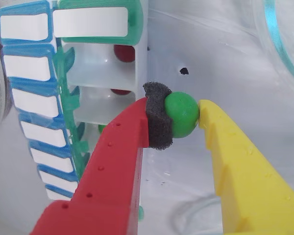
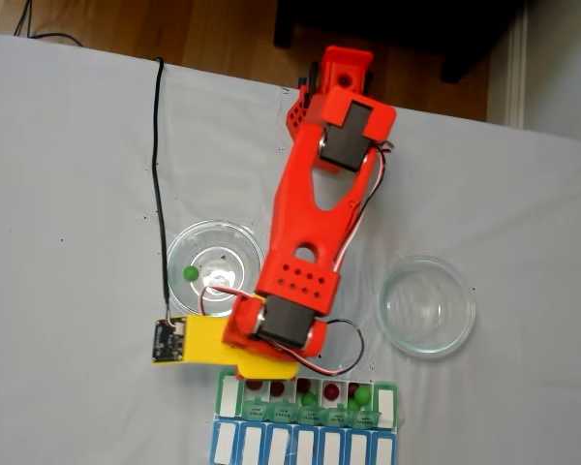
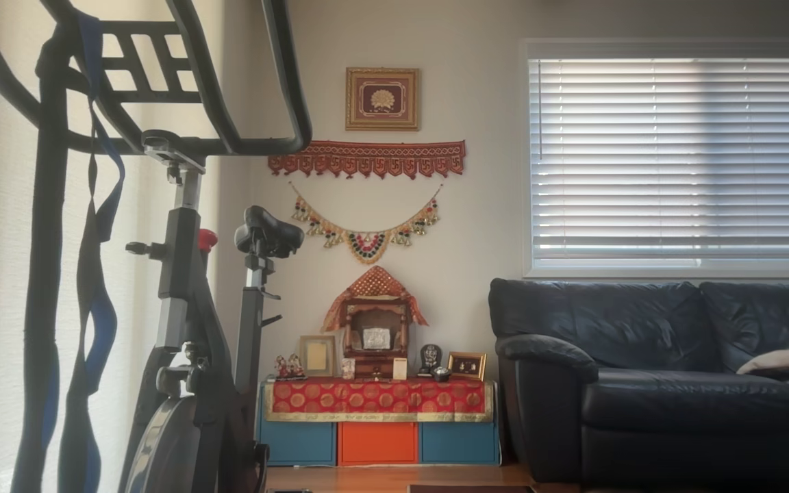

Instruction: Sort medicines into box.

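Nearest the wrist camera: pincer clamped on one green ball, squeezed between the dark foam pad on the red finger and the bare tip of the yellow finger. The yellow side touches the ball only at a narrow point, so the hold looks thin; my guess is a jolt or a slight easing could let the glossy ball squirt out sideways. Just beyond, the box with green lids stands open, white compartments exposed, a dark red ball in one and another lower down. The held ball sits beside the box's outer wall, over white desk, not over a compartment, so letting go here would likely drop it on the cloth and it would roll. The blue-lidded row lies right against the box, a wrong home if the aim drifts. From the fixed view, arm bends over the box, which already holds red and green balls; a dish with one green ball sits beside the arm, a second dish on the far side. The arm covers part of the row there, so I cannot tell which cell is free.
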